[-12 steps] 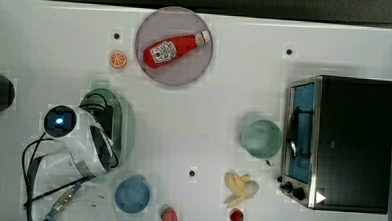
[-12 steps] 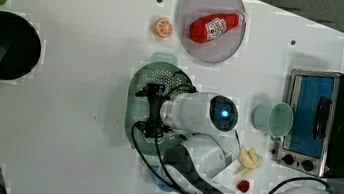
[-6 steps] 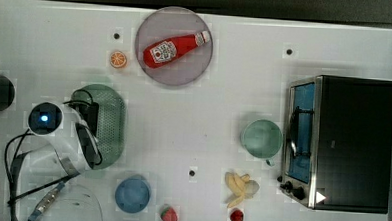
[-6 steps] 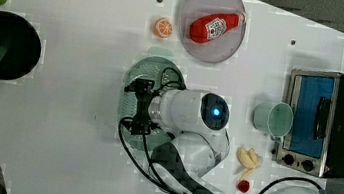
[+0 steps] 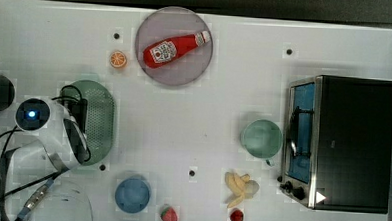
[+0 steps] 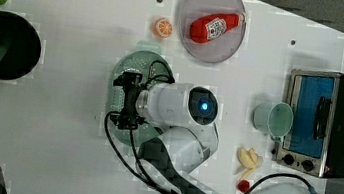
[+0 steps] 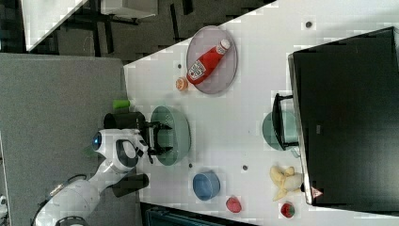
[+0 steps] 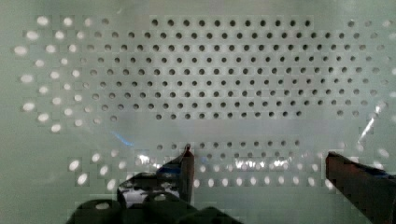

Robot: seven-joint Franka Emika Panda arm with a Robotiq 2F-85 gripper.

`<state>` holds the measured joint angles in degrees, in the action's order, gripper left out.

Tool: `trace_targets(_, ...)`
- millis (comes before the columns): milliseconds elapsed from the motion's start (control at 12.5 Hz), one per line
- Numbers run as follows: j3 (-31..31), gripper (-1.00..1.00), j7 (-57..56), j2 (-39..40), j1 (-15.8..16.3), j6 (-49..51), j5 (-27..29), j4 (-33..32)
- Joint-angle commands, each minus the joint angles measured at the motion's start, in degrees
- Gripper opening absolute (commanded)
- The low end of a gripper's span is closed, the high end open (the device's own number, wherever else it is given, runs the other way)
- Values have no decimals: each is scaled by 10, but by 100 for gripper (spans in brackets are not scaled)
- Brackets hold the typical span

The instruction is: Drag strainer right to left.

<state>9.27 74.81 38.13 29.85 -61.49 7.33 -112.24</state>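
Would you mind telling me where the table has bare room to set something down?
Bare: the stretch between the strainer and the green cup, below the plate. Crowded: around the blue bowl, strawberry and banana.

The arm (image 5: 58,134) hides part of the strainer (image 5: 101,119) — its far rim visible

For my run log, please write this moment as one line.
gripper: open, inside strainer | strainer: top view's left, near orange slice | drag: underway
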Motion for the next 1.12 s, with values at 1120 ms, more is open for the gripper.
trace_targets(1120, -232, 100, -441, -309, 13, 341, -45, 43)
